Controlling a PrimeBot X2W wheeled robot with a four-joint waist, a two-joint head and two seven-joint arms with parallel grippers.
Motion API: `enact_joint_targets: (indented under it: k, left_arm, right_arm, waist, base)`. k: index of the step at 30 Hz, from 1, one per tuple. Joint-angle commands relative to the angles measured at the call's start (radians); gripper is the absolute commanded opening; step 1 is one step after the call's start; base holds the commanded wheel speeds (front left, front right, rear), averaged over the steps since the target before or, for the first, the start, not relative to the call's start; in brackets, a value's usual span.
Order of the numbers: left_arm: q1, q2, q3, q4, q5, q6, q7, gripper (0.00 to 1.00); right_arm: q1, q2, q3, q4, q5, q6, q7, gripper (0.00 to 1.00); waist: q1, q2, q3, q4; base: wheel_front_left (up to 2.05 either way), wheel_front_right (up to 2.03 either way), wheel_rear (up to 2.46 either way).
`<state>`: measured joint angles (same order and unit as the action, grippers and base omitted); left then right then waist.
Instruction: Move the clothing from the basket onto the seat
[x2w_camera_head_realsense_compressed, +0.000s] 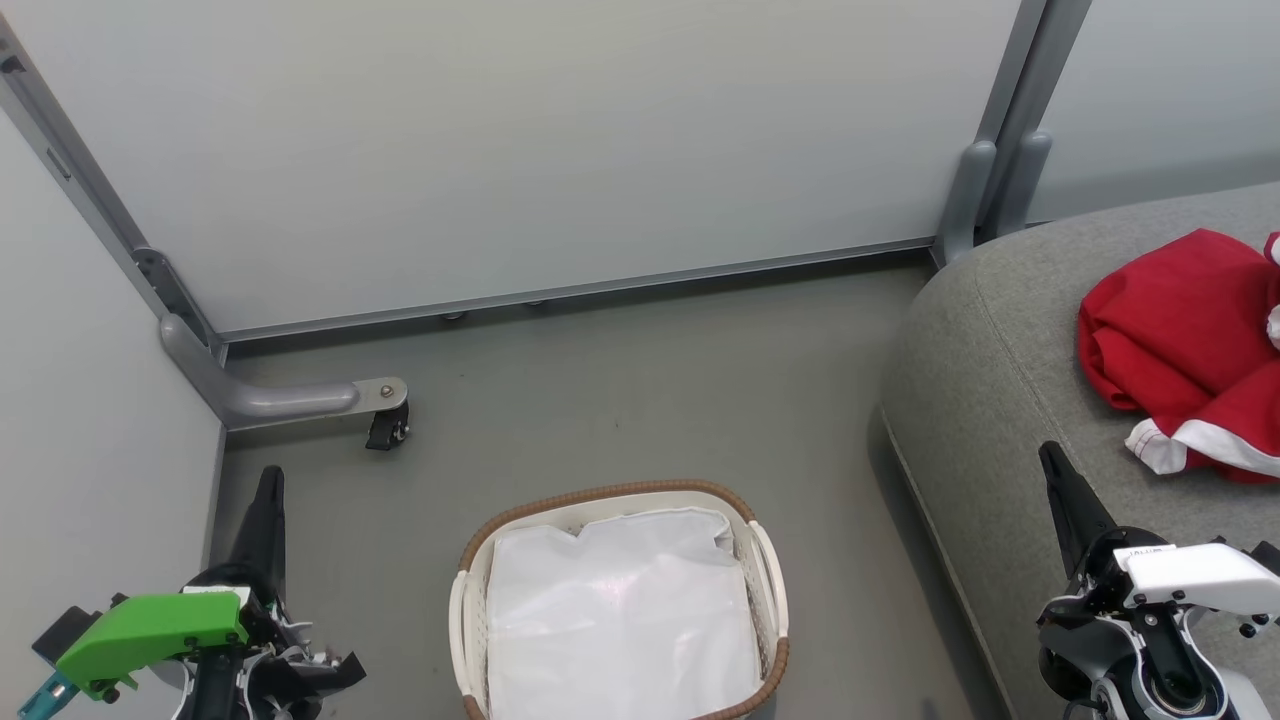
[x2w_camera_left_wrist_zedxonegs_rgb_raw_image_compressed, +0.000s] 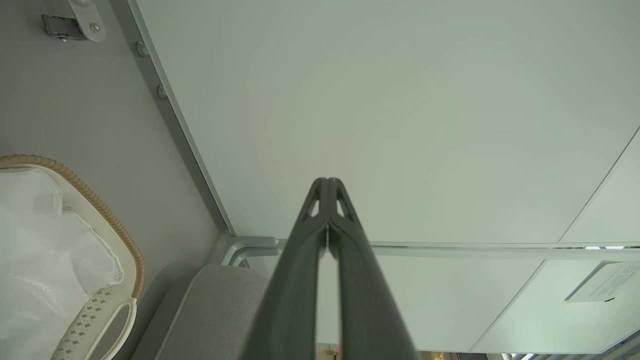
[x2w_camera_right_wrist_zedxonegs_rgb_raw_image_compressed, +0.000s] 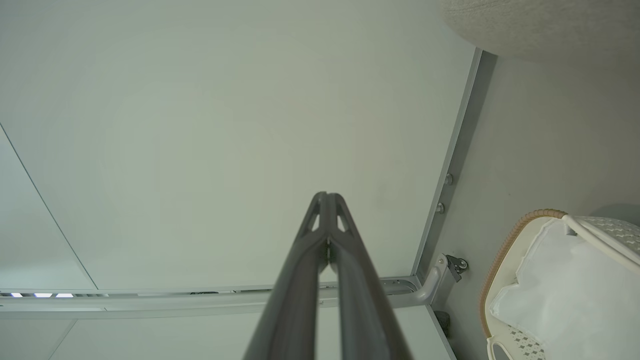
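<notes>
Already on seat: clothing (x2w_camera_head_realsense_compressed: 1180, 330) is heaped on the grey seat (x2w_camera_head_realsense_compressed: 1000, 400); the basket (x2w_camera_head_realsense_compressed: 610, 492) is seen holding just its liner (x2w_camera_head_realsense_compressed: 620, 620).
Hands: left hand (x2w_camera_head_realsense_compressed: 269, 482) and right hand (x2w_camera_head_realsense_compressed: 1052, 462) are pressed shut, with nothing held.
Risk: the white-trimmed hem, near the right hand, may be snagged and dragged off the rounded edge.
Materials: soft creased red cloth; woven upholstery; perforated plastic, braided brown rim.

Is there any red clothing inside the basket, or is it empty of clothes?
Empty of clothes: the basket shows just its white liner, and the red clothing lies on the grey seat.
</notes>
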<state>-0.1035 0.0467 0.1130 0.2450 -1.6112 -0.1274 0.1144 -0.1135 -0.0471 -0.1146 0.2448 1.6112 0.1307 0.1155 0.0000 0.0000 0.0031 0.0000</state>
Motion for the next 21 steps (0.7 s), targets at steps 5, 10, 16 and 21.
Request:
enact_joint_targets:
  k: [5, 10, 16, 21]
  left_arm:
    - [-0.011, 0.007, 0.002, -0.002, -0.003, -0.006, 0.003, 0.00]
    - [-0.011, 0.007, 0.002, -0.002, -0.003, -0.006, 0.003, 0.00]
    - [-0.011, 0.007, 0.002, -0.002, -0.003, -0.006, 0.003, 0.00]
    - [-0.011, 0.007, 0.002, -0.002, -0.003, -0.006, 0.003, 0.00]
  right_arm:
    - [0.011, -0.006, -0.001, -0.003, 0.003, 0.000, 0.001, 0.00]
    - [0.011, -0.006, -0.001, -0.003, 0.003, 0.000, 0.001, 0.00]
    - [0.011, -0.006, -0.001, -0.003, 0.003, 0.000, 0.001, 0.00]
    - [0.011, -0.006, -0.001, -0.003, 0.003, 0.000, 0.001, 0.00]
  waist:
    - [0.0000, 0.0000, 0.000, 0.000]
    - [0.0000, 0.0000, 0.000, 0.000]
    - [0.0000, 0.0000, 0.000, 0.000]
    - [0.0000, 0.0000, 0.000, 0.000]
  base:
    - [0.00, 0.00, 0.00]
    - [0.00, 0.00, 0.00]
    - [0.00, 0.00, 0.00]
    - [0.00, 0.00, 0.00]
